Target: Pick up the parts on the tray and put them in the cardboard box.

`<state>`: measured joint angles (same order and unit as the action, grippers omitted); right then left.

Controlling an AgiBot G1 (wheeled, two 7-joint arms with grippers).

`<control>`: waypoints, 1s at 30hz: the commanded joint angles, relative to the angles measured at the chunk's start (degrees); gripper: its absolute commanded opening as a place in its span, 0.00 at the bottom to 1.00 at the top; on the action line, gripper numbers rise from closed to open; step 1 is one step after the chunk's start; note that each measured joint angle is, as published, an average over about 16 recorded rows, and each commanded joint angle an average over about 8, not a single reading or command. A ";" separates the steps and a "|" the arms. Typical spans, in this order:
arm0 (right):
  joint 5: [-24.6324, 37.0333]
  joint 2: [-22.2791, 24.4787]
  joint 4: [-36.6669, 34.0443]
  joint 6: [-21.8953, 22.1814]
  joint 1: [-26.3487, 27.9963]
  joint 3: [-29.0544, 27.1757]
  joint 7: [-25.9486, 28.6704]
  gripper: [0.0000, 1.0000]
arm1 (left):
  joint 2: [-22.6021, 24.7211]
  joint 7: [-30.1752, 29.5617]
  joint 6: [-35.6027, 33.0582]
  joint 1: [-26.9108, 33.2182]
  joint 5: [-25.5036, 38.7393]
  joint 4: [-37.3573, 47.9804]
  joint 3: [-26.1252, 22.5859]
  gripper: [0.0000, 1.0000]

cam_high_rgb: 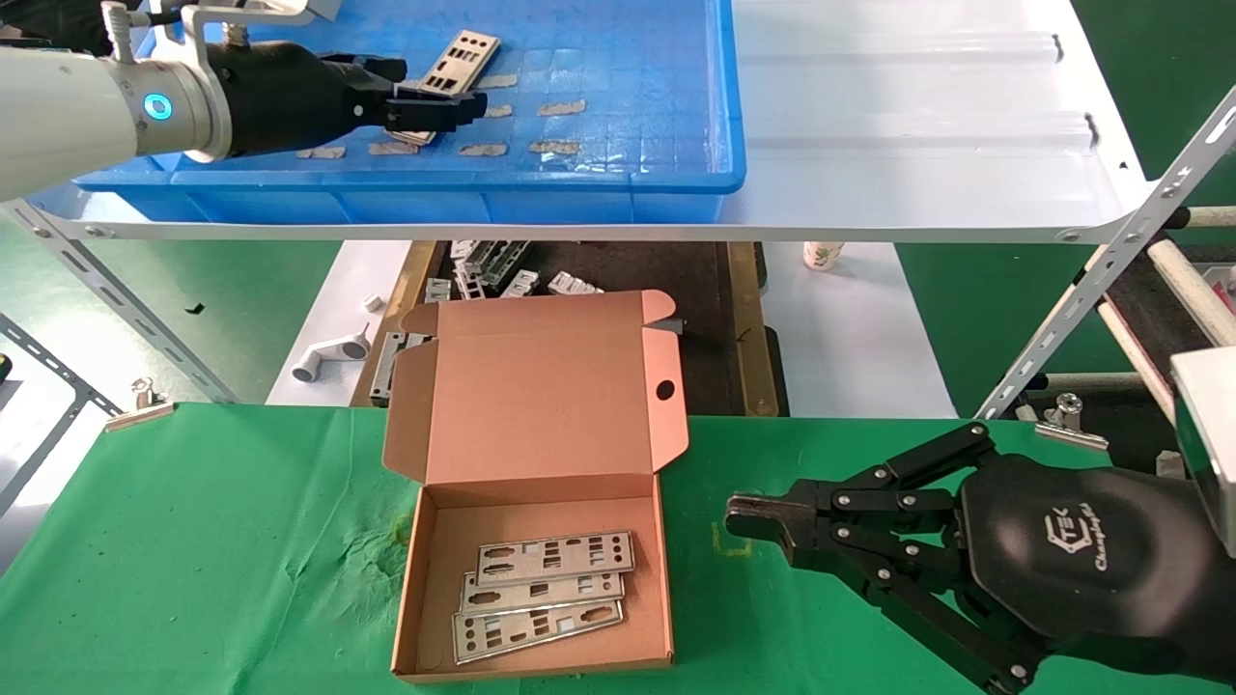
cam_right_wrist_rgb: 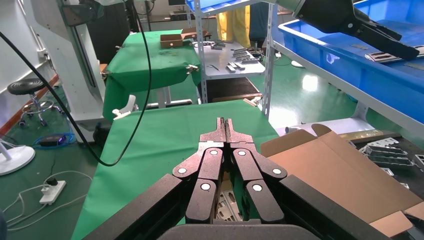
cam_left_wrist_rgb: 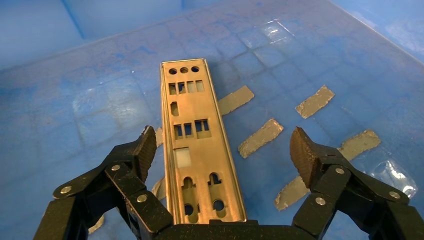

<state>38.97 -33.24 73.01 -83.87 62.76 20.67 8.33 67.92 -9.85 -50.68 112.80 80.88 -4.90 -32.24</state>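
Observation:
One silver part (cam_high_rgb: 459, 63) lies flat on the floor of the blue tray (cam_high_rgb: 579, 183), among tan tape scraps. My left gripper (cam_high_rgb: 436, 106) reaches into the tray. In the left wrist view it (cam_left_wrist_rgb: 222, 134) is wide open, its fingers (cam_left_wrist_rgb: 145, 150) either side of the part (cam_left_wrist_rgb: 197, 145) without touching it. The cardboard box (cam_high_rgb: 435, 579) sits open on the green table, lid (cam_high_rgb: 541, 386) folded back, with three parts (cam_high_rgb: 550, 579) stacked inside. My right gripper (cam_high_rgb: 748, 516) is shut and empty, low over the table to the right of the box; it also shows in the right wrist view (cam_right_wrist_rgb: 225, 125).
The tray rests on a white shelf board (cam_high_rgb: 917, 125) above and behind the table. A slanted metal strut (cam_high_rgb: 1110, 261) runs down at the right. Chunky grey brackets (cam_high_rgb: 492, 265) lie on a dark lower surface behind the box. A white pipe fitting (cam_high_rgb: 323, 359) lies at the left.

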 commanded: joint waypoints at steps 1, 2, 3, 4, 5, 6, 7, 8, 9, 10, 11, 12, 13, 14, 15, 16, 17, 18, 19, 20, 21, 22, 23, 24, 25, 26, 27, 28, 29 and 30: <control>0.00 0.00 0.00 0.00 0.00 0.00 0.00 0.00 | 0.27 0.43 0.20 0.01 -0.22 0.45 0.16 0.00; 0.00 0.00 0.00 0.00 0.00 0.00 0.00 0.00 | 0.35 0.61 0.29 0.04 -0.26 0.62 0.19 0.00; 0.00 0.00 0.00 0.00 0.00 0.00 0.00 0.00 | 0.43 0.80 0.40 0.07 -0.29 0.79 0.21 0.00; 0.00 0.00 0.00 0.00 0.00 0.00 0.00 0.00 | 0.50 0.98 0.51 0.10 -0.31 0.95 0.23 0.00; 0.00 0.00 0.00 0.00 0.00 0.00 0.00 0.00 | 0.57 1.16 0.63 0.13 -0.32 1.09 0.24 0.00; 0.00 0.00 0.00 0.00 0.00 0.01 0.00 0.00 | 0.64 1.33 0.73 0.15 -0.34 1.24 0.26 0.00; 0.00 0.00 0.00 0.00 0.00 0.01 0.00 0.00 | 0.69 1.50 0.81 0.18 -0.36 1.37 0.28 0.00; 0.00 0.00 0.00 0.00 0.00 0.01 0.00 0.00 | 0.74 1.68 0.90 0.21 -0.39 1.48 0.31 0.00; -0.01 0.00 0.00 0.00 0.00 0.01 0.00 0.00 | 0.77 1.88 1.00 0.23 -0.43 1.57 0.34 0.00; -0.01 0.00 0.00 0.00 0.00 0.01 0.00 0.00 | 0.79 2.09 1.09 0.25 -0.47 1.64 0.38 0.00; -0.01 0.00 0.00 0.00 0.00 0.01 0.00 0.00 | 0.81 2.30 1.16 0.25 -0.53 1.71 0.42 0.00; -0.01 0.00 0.00 0.00 0.00 0.01 -0.01 0.00 | 0.81 2.50 1.21 0.26 -0.60 1.77 0.47 0.00; -0.01 0.00 0.00 0.00 0.00 0.01 -0.01 0.00 | 0.81 2.71 1.25 0.26 -0.67 1.83 0.52 0.00; -0.01 0.00 0.00 0.00 0.00 0.01 -0.01 0.00 | 0.80 2.91 1.29 0.26 -0.72 1.89 0.57 0.00; -0.01 0.00 0.00 0.01 0.00 0.01 -0.01 0.00 | 0.79 3.11 1.32 0.26 -0.77 1.96 0.60 0.00; -0.01 0.01 0.00 0.01 0.00 0.01 -0.01 0.00 | 0.78 3.29 1.33 0.25 -0.80 2.04 0.63 0.00; -0.01 0.01 0.00 0.01 0.00 0.01 -0.01 0.00 | 0.78 3.45 1.32 0.24 -0.82 2.13 0.65 0.00; -0.01 0.01 0.00 0.01 0.00 0.02 -0.01 0.00 | 0.78 3.59 1.28 0.24 -0.84 2.22 0.66 0.00; -0.01 0.01 0.00 0.01 0.00 0.02 -0.01 0.00 | 0.77 3.72 1.23 0.24 -0.84 2.33 0.66 0.00; -0.01 0.01 0.00 0.01 0.00 0.02 -0.01 0.00 | 0.77 3.85 1.21 0.25 -0.83 2.42 0.65 0.00; -0.01 0.01 0.00 0.01 0.00 0.02 -0.01 0.00 | 0.77 3.96 1.20 0.25 -0.82 2.52 0.65 0.00; -0.01 0.01 0.00 0.01 0.00 0.02 -0.01 0.00 | 0.77 4.08 1.21 0.26 -0.81 2.62 0.64 0.00; -0.01 0.01 0.00 0.01 0.01 0.02 -0.01 0.00 | 0.76 4.18 1.23 0.28 -0.80 2.71 0.64 0.00; -0.01 0.01 0.00 0.01 0.01 0.02 -0.01 0.00 | 0.76 4.28 1.26 0.31 -0.81 2.80 0.65 0.00; -0.01 0.01 0.00 0.01 0.01 0.02 -0.01 0.00 | 0.75 4.37 1.30 0.34 -0.81 2.88 0.66 0.00; -0.01 0.01 0.00 0.01 0.01 0.02 -0.01 0.00 | 0.73 4.47 1.38 0.37 -0.81 2.95 0.66 0.00; -0.01 0.01 0.00 0.01 0.01 0.02 -0.01 0.00 | 0.72 4.58 1.46 0.40 -0.83 3.01 0.67 0.00; -0.02 0.01 0.00 0.01 0.01 0.02 -0.01 0.00 | 0.72 4.68 1.54 0.43 -0.85 3.07 0.69 0.00; -0.02 0.01 0.00 0.01 0.01 0.02 -0.01 0.00 | 0.71 4.77 1.60 0.46 -0.86 3.12 0.70 0.00; -0.02 0.01 0.00 0.01 0.01 0.02 -0.01 0.00 | 0.70 4.88 1.66 0.49 -0.88 3.17 0.72 0.00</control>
<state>38.95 -33.23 73.01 -83.86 62.77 20.69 8.32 68.64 -4.97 -49.09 113.28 79.98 -1.77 -31.50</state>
